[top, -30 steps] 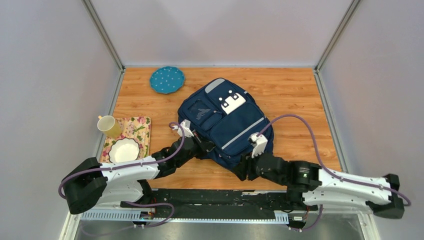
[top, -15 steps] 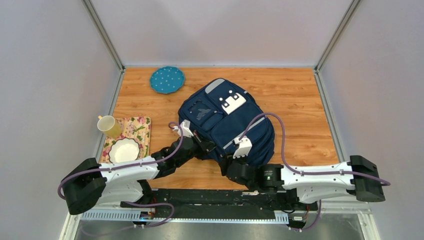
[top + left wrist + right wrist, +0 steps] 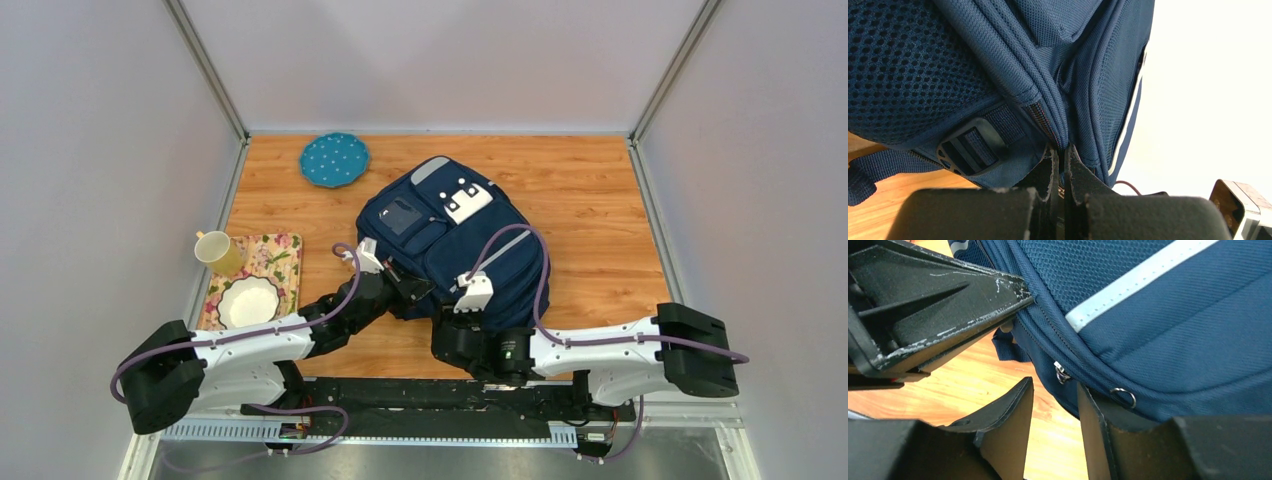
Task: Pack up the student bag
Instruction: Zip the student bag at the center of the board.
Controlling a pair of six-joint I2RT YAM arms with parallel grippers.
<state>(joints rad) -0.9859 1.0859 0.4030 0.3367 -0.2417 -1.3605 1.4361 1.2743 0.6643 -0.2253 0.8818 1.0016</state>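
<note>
My left gripper (image 3: 1060, 150) is pinched tight on the zipper seam of the student bag (image 3: 450, 240), which lies face up mid-table, and my right gripper (image 3: 1054, 384) stands half open at its near edge beside a zipper pull (image 3: 1062, 373), while a white bowl (image 3: 248, 300) sits on a floral mat (image 3: 282, 252), a yellow mug (image 3: 217, 251) at the mat's corner and a blue plate (image 3: 334, 159) beyond, all on the wooden table (image 3: 600, 200) between grey walls (image 3: 100, 150).

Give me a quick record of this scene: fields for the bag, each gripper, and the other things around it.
bag: navy, lying front up, main zip looks closed
left gripper: shut, pinching the bag at its zip seam, near-left edge
right gripper: open, tips just short of a zip pull at the bag's near edge
plate: blue, dotted, far left, apart from bag
mug: yellow, at the mat's far-left corner
bowl: white, on the floral mat
</note>
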